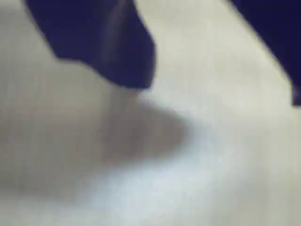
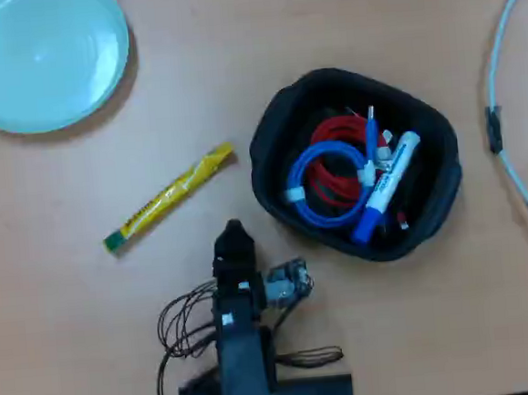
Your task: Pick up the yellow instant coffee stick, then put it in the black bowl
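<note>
Overhead, the yellow instant coffee stick (image 2: 169, 198) is lying flat on the brown table (image 2: 59, 268), slanting from its green end at lower left up to the right, between the light-blue plate (image 2: 41, 59) and the black bowl (image 2: 355, 163) and touching neither. The bowl is holding coiled blue and red cables (image 2: 326, 176) and a blue-and-white marker pen (image 2: 387, 185). The arm's gripper (image 2: 233, 232) is sitting just below the stick and left of the bowl, apart from both, holding nothing. Its jaws are lining up one behind the other overhead, and the wrist view is showing only blurred dark-blue shapes over a pale surface, but it is part open.
</note>
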You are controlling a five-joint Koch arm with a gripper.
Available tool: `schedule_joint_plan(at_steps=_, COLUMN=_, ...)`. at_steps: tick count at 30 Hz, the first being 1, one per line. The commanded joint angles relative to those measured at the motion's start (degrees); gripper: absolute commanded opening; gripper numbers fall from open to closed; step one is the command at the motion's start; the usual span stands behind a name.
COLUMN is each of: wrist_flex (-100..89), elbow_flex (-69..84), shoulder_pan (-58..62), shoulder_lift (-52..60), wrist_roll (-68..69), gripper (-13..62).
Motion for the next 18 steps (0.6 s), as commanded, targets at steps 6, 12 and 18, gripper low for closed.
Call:
schedule_joint_plan(at_steps=6, wrist_flex=-12.7, elbow_flex=10.7, shoulder_pan=-0.6, shoulder_lift=5.9, wrist_roll=2.5, gripper=30.8)
schedule_joint_plan(at_steps=12, wrist_flex=-10.9, elbow_flex=7.8, shoulder_pan=-1.2, shoulder_lift=5.9, wrist_roll=2.6, gripper=30.6)
schedule_joint_plan(at_steps=18, wrist_flex=-4.7, elbow_flex=1.1, shoulder_pan=-4.7, shoulder_lift=5.8, wrist_roll=2.7, gripper=30.7)
